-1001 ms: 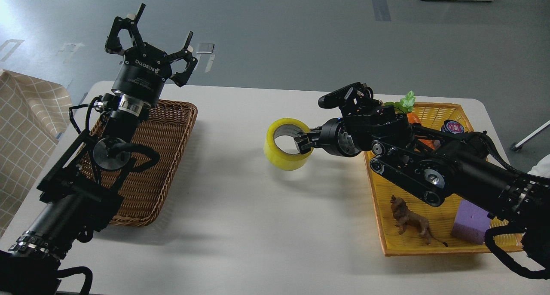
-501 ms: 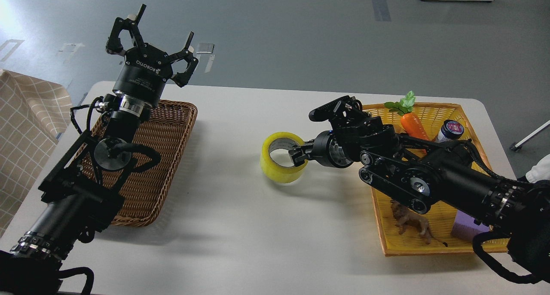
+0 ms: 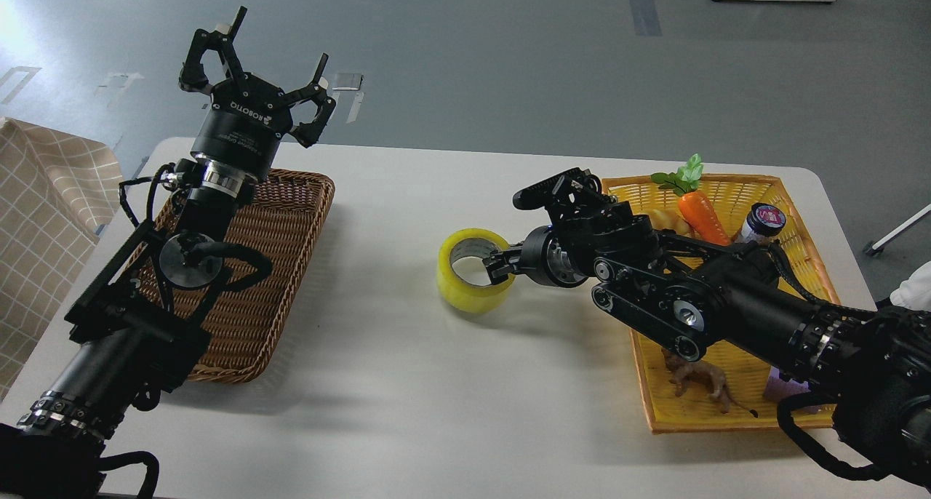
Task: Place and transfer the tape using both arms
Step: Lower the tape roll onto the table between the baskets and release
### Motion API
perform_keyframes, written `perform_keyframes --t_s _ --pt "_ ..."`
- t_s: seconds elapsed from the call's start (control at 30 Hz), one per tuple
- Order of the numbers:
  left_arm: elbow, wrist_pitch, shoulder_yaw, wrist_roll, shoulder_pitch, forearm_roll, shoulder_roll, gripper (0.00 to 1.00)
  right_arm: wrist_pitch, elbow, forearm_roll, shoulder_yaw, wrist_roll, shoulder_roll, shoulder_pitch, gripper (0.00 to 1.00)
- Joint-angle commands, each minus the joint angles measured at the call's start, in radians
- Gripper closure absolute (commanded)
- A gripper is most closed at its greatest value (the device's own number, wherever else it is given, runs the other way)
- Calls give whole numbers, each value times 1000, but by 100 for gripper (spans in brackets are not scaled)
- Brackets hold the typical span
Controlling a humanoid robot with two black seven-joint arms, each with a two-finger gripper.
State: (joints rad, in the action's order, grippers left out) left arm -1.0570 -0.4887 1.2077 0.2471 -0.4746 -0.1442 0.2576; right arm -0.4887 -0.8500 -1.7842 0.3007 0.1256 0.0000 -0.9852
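Our right gripper (image 3: pixel 497 261) has its fingers pinched on the near wall of the tape (image 3: pixel 472 270), one finger inside the grey-white core and the other on the yellow outside. The roll sits on the white table (image 3: pixel 407 382) near the middle, hole facing up, between the two baskets. Behind the wrist our right arm crosses the yellow basket (image 3: pixel 734 412), which holds a toy carrot (image 3: pixel 700 214), a small bottle (image 3: pixel 756 221) and a brown animal figure (image 3: pixel 700 382). Our left gripper (image 3: pixel 265 66) hangs raised with its fingers spread wide and empty, above the far end of the brown wicker basket (image 3: pixel 291 266).
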Motion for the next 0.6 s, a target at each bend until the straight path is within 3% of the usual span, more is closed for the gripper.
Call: perform_keyframes --t_s 0.0,0.57 --pt "0 0 1 0 2 0 -1 2 0 5 0 -2 -1 0 2 94" --pt "0 0 0 0 2 0 -3 2 0 22 3 3 -4 0 11 95"
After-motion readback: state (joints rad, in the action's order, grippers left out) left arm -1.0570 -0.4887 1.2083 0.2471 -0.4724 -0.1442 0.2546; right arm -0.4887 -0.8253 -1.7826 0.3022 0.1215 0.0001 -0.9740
